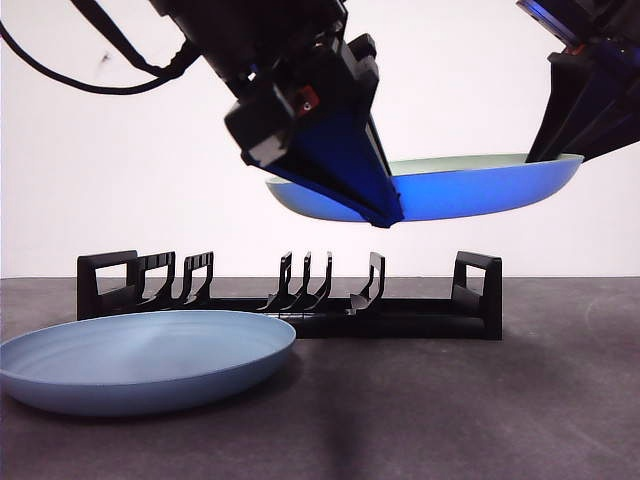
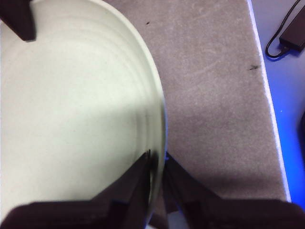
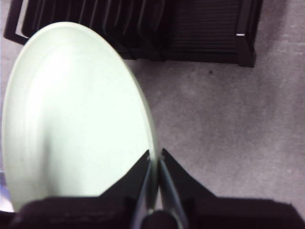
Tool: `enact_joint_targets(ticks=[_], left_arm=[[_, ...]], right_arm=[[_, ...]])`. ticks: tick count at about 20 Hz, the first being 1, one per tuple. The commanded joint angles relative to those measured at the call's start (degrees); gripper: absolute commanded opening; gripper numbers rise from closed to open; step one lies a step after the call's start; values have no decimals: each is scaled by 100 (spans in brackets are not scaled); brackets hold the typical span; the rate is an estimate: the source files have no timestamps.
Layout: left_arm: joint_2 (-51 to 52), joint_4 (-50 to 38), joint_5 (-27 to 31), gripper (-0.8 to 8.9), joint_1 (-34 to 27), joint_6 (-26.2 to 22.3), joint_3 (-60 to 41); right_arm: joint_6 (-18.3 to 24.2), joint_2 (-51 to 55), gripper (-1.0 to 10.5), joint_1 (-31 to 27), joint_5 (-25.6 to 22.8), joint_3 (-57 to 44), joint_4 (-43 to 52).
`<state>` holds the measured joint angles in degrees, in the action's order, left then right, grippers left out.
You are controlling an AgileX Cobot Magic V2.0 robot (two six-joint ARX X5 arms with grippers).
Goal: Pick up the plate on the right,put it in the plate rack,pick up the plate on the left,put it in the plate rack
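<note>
Item: round blue plate with pale inside [image 1: 470, 188], hanging level above the long black plastic plate rack [image 1: 290, 298]; left gripper [image 2: 156, 164] and right gripper [image 3: 155, 160] are each pinching opposite rims, sharing its weight; second blue plate [image 1: 140, 360] lying near left

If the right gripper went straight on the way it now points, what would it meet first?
Probably the plate rack. The right gripper, shut on the rim of the pale green plate, points over bare table toward it. How far off the rack lies is unclear.
</note>
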<state>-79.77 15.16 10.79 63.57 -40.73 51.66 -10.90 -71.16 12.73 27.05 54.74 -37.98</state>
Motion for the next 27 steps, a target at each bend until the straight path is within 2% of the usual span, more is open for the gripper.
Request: enact_joint_targets(ticks=[1, 3, 5, 8, 11, 14, 17, 24, 27], left_arm=[[-24, -13, 74, -9, -59, 258, -15], [-24, -15, 83, -9, -55, 286, -15], [-24, -57, 96, -9, -52, 393, -13], [-4, -195, 146, -9, -66, 929, 42], [197, -369, 275, -9, -201, 1731, 216], [638, -459, 199, -9, -719, 2640, 411], [1228, -511, -839, -9, -1700, 3373, 422], [1425, -1086, -3252, -9, -3552, 4260, 422], [1325, -1172, -3718, -9, -4070, 4435, 422]], right_arm=[[35, 35, 47, 9, 138, 107, 4], [52, 90, 224, 0, 114, 249, 20], [48, 186, 252, -26, 114, 426, 109], [2, 492, 252, -109, 90, 479, 802], [-138, 828, 250, -203, -551, 479, 1451], [-151, 1086, 249, -256, -1222, 479, 1672], [-151, 1141, 249, -326, -1390, 479, 1655], [-170, 1141, 249, -330, -1386, 479, 1641], [-170, 1141, 249, -330, -1364, 479, 1617]])
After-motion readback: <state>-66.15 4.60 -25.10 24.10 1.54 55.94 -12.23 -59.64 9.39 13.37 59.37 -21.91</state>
